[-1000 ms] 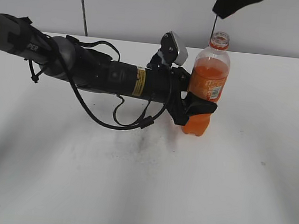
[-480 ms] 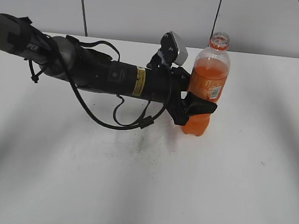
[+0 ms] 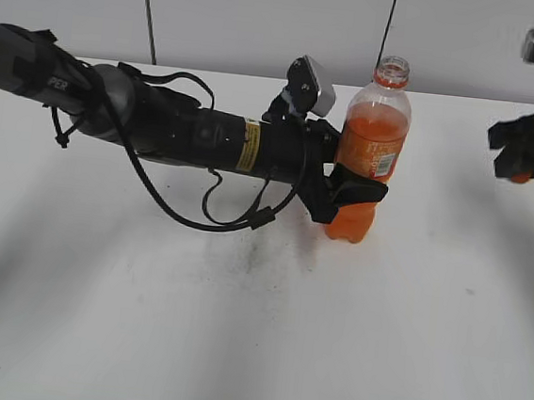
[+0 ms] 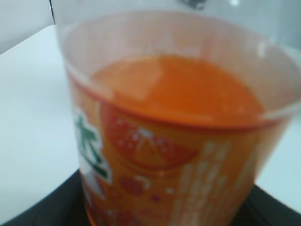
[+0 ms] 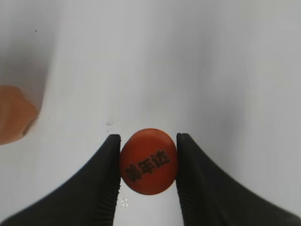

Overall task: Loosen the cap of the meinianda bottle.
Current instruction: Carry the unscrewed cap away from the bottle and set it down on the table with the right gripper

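right wrist view, right pincer [image 5: 148, 169] clamping cap [image 5: 148, 161], above table [image 5: 188, 56]

White table [image 3: 236, 329], matte, fills most of the exterior view and runs back to a pale wall. Faint grey smudge and some speckling on the surface near centre, just left of the bottle base. Only one thing stands directly on it: the meinianda bottle [image 3: 370, 153], upright, base on the table right of centre, orange drink inside, orange label, mouth uncapped. Soft shadows lie across the left and right parts of the top. In the right wrist view the same white surface [image 5: 188, 61] shows a few tiny specks.
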Tool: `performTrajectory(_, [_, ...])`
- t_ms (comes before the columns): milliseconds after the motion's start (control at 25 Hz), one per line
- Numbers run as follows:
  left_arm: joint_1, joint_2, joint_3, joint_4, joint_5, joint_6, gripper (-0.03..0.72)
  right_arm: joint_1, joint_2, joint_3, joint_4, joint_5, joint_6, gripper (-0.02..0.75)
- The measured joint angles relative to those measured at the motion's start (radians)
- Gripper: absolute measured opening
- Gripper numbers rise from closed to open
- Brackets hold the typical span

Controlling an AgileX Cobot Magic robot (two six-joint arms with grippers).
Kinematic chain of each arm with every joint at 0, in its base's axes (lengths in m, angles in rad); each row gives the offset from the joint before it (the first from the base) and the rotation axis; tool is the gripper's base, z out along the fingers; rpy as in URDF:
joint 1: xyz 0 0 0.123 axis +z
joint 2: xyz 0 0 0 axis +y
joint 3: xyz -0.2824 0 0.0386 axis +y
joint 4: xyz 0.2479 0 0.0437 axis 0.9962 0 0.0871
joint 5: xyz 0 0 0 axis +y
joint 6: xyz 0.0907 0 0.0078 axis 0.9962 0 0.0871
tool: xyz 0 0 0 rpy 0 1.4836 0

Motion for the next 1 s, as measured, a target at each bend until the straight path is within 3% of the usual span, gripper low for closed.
performTrajectory(120, [0.0,0.0,0.0,-0.003,0.0,-0.001,0.419,0.0,0.077,0.079,0.004,-0.172,0.0,0.27])
performTrajectory(360, [0.0,0.0,0.0,-0.003,0.0,-0.001,0.419,0.0,0.22,0.094,0.004,-0.356,0.0,0.27])
performTrajectory(1000, [0.0,0.0,0.0,-0.005,0.0,-0.001,0.419,0.0,0.298,0.095,0.003,-0.441,0.0,0.272])
